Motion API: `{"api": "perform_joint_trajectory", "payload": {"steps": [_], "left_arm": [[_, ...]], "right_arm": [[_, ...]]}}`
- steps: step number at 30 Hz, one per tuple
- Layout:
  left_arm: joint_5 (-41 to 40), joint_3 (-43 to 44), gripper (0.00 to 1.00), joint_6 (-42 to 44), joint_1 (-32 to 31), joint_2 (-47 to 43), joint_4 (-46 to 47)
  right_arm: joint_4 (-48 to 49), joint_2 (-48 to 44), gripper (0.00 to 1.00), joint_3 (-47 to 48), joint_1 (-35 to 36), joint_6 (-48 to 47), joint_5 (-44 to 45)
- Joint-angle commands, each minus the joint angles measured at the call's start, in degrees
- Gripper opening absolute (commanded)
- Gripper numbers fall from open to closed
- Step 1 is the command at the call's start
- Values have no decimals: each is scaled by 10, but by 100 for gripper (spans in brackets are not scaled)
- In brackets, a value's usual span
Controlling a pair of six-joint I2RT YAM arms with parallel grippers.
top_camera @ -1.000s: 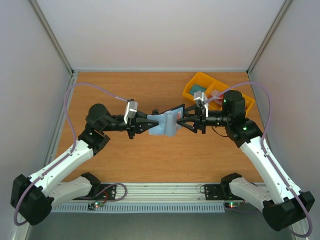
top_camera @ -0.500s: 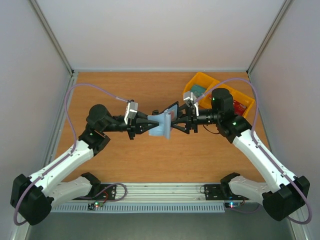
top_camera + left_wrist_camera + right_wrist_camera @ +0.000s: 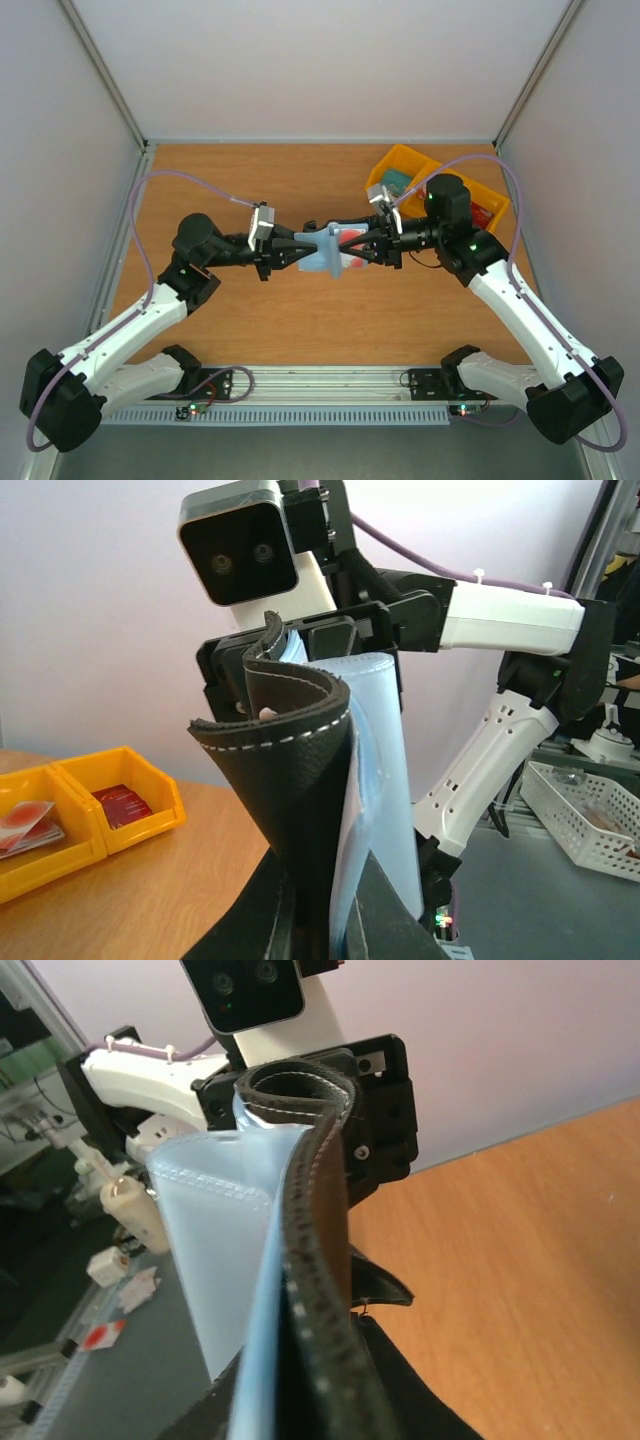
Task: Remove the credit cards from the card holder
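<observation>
Left pincer (image 3: 300, 250), right pincer (image 3: 358, 247) both clamped, pointing tip to tip.

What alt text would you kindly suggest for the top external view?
The left gripper and right gripper both clamp a pale-blue wallet above a wooden table. A yellow tray sits at its far right corner.
</observation>
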Motion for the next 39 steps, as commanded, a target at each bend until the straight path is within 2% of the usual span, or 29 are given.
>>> {"api": "perform_joint_trajectory", "payload": {"steps": [1, 5, 8, 11, 13, 15, 18, 20, 22, 25, 26, 27, 31, 32, 34, 39], "left_arm": [[-22, -11, 0, 0, -3, -10, 36], [-65, -17, 0, -12, -3, -10, 18], [-138, -22, 1, -17, -3, -9, -12], [-209, -30, 31, 6, -3, -8, -53], [-219, -36, 44, 41, -3, -9, -56], [-202, -40, 56, 50, -5, -5, -46], [-149, -41, 75, 41, -12, -2, -29], [-125, -41, 97, 41, -19, 0, -18], [-135, -40, 99, 40, -24, 3, -14], [-198, -34, 99, 27, -26, 11, -31], [-218, -33, 97, 27, -25, 12, -41], [-234, -32, 90, 29, -26, 10, -49], [-256, -38, 34, 33, -25, 0, -63], [-254, -40, 26, 30, -24, -3, -67], [-245, -42, 18, 13, -20, -7, -69], [-215, -46, 8, -5, -11, -12, -65]], "right_arm": [[-35, -14, 13, 20, 6, 0, -12], [-67, -14, 7, 32, 7, -4, -10], [-93, -14, 1, 43, 7, -11, 25], [-99, -14, 1, 46, 7, 11, 114], [-92, -8, 1, 44, 7, 44, 173], [-73, 1, 1, 41, 14, 82, 204], [-65, 2, 1, 41, 51, 84, 284], [-62, 7, 1, 42, 75, 86, 348], [-64, 20, 1, 47, 102, 86, 391], [-79, 38, 1, 64, 140, 64, 402], [-77, 38, 1, 64, 145, 62, 393], [-76, 37, 1, 63, 145, 60, 386], [-92, 25, 1, 64, 145, 30, 349], [-102, 23, 1, 65, 144, 20, 345], [-129, 13, 1, 67, 139, -1, 353], [-182, -7, 4, 74, 111, -39, 316]]}}
